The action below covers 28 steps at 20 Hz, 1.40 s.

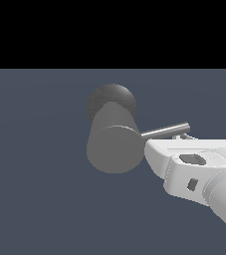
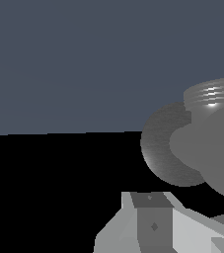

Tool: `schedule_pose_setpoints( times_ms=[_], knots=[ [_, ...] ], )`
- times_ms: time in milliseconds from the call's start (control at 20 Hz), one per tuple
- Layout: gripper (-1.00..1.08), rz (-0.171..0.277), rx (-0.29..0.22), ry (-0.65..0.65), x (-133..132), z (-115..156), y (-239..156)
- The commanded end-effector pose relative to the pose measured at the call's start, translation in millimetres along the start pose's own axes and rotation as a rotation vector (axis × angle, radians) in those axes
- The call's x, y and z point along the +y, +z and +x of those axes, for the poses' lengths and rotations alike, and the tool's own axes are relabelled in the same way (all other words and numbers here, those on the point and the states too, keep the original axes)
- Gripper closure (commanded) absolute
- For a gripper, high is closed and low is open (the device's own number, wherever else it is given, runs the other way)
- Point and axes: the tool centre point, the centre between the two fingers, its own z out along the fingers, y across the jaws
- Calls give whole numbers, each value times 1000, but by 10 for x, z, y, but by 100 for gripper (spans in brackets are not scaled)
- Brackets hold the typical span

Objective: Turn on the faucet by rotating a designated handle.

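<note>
The faucet [image 1: 113,148] is a thick matte grey cylinder with its flat round end toward the exterior camera and a darker rounded base [image 1: 111,101] behind it. Its handle [image 1: 165,131], a thin shiny rod, projects toward the exterior view's right. My white gripper [image 1: 185,136] comes in from the lower right, its fingertips just under the outer part of the rod, close to or touching it. The wrist view shows my gripper [image 2: 153,205] with no gap between the fingers and the faucet [image 2: 182,158] close beyond them. I cannot make out the handle there.
A flat blue-grey floor [image 1: 40,189] lies under the faucet, and black background fills the space above it. My arm's white wrist [image 1: 219,194] takes up the lower right corner of the exterior view.
</note>
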Motion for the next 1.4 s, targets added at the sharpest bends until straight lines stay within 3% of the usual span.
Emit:
schedule_pose_setpoints(
  times_ms=[0,500,550,600,1350],
  knots=[
    [108,-7,-39,-9,75,-259,26],
    [108,-7,-54,-12,159,-615,4],
    [108,-7,-54,-12,159,-615,4],
    [108,-1,-3,-1,96,-329,-20],
    [108,-5,-33,-8,394,-807,-20]
  ],
)
